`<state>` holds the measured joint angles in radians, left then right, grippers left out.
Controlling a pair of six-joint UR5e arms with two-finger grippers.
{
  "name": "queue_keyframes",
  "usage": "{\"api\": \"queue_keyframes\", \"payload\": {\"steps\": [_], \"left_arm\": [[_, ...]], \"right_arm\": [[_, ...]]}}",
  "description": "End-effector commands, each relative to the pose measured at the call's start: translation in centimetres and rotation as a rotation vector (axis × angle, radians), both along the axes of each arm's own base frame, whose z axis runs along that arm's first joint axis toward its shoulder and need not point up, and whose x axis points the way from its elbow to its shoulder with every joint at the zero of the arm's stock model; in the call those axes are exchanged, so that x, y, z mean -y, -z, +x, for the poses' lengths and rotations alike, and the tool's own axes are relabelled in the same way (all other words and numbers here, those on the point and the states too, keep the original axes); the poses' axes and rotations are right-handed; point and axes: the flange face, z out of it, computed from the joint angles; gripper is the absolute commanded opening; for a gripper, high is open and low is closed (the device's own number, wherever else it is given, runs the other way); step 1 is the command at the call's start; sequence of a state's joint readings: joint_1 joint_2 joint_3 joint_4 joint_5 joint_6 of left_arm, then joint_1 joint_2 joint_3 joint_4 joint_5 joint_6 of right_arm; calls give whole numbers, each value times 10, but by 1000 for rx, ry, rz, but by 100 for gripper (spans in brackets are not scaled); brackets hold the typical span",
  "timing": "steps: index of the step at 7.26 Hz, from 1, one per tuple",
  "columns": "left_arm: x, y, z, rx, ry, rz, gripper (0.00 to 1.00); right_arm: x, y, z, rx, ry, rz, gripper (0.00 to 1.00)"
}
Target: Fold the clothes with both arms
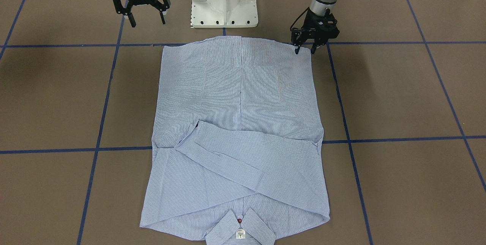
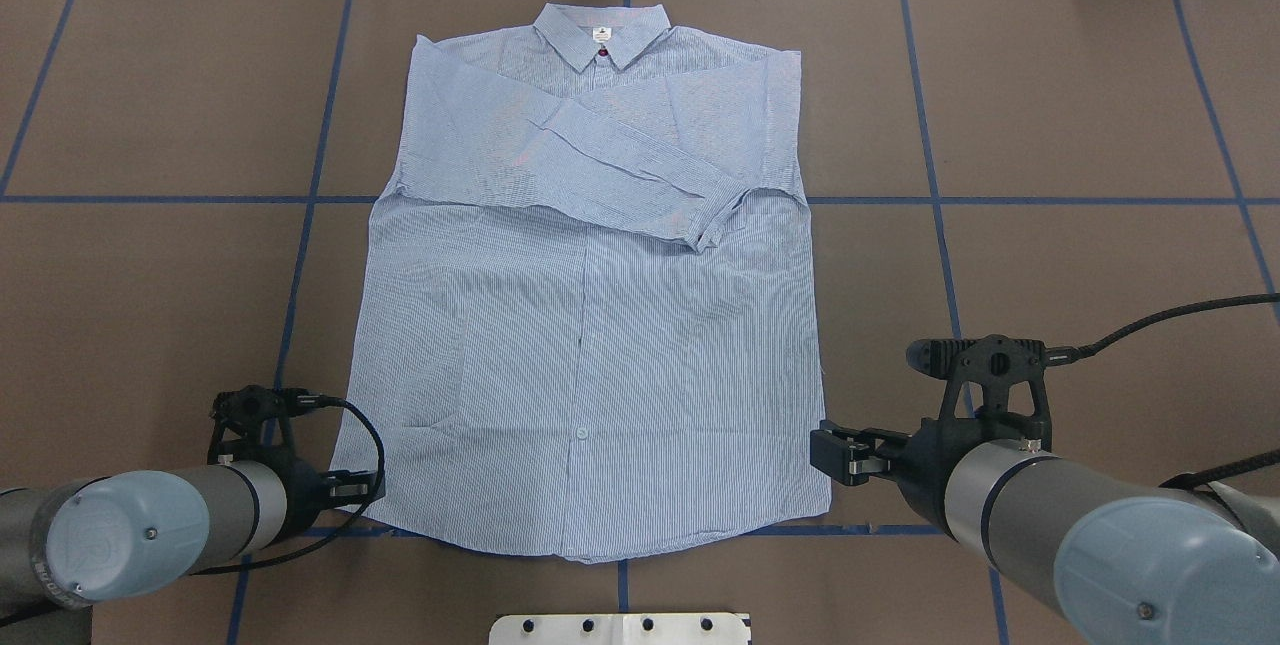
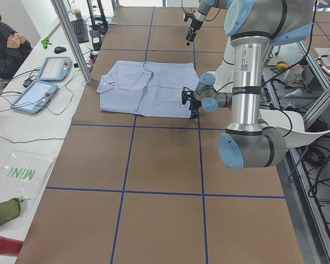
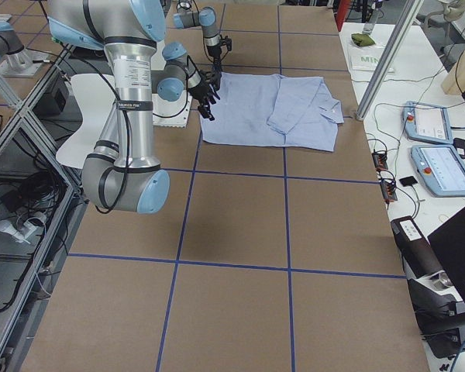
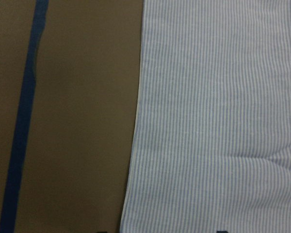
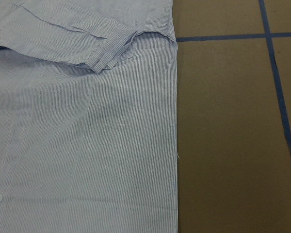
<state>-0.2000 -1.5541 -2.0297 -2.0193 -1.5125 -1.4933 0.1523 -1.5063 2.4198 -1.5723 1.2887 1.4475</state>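
Blue-and-white striped cloth fills the middle of the brown table [image 1: 398, 93]: the shirt [image 1: 239, 97] lies flat, face up, with its collar [image 1: 240, 229] at the far side from the robot, both sleeves [image 1: 243, 161] crossed over the chest, and its hem [image 1: 235, 39] just in front of the white pedestal base [image 1: 224, 0]. The left gripper [image 1: 305, 50] is low at one hem corner [image 1: 303, 53] with its fingers spread. Its wrist view shows the shirt's side edge [image 5: 136, 145] running between the two fingertips, so it seems about to pinch but holds nothing yet. The right gripper [image 1: 148, 20] is also spread wide and empty; it hangs beside the pedestal, apart from the other hem corner [image 1: 167, 49]. The step in hand looks like taking both hem corners so the lower half can be carried up over the sleeves. To do it well, the right gripper should come down on its corner before either side lifts. Each pinch should take the cloth a little inside the corner, through every layer there, so that nothing slips out. Both arms should then rise together and travel level toward the collar, keeping the hem taut between them. A lone or uneven pull would likely drag the shirt askew and spill the crossed sleeves.
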Motion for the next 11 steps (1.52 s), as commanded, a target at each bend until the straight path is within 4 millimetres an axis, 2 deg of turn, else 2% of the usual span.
{"api": "queue_keyframes", "payload": {"steps": [1, 3, 4, 7, 9, 10, 11], "left_arm": [[0, -2, 1, 3, -1, 0, 40], [0, 1, 0, -2, -1, 0, 21], [0, 3, -1, -7, -1, 1, 2], [4, 8, -5, -17, 7, 4, 0], [3, 17, -7, -35, 5, 6, 0], [3, 17, -7, -35, 5, 6, 0], [3, 18, -7, -37, 5, 7, 0]], "right_arm": [[0, -2, -2, -5, -2, 1, 100], [1, -2, -2, -6, -9, 7, 100], [1, -2, -1, -6, -11, 7, 100], [-2, -3, -4, -7, -4, 7, 100], [-9, -13, -13, -10, 4, 15, 100], [-25, -28, -27, 15, -45, -3, 100], [-42, -32, -43, 15, -69, 32, 98]]}}
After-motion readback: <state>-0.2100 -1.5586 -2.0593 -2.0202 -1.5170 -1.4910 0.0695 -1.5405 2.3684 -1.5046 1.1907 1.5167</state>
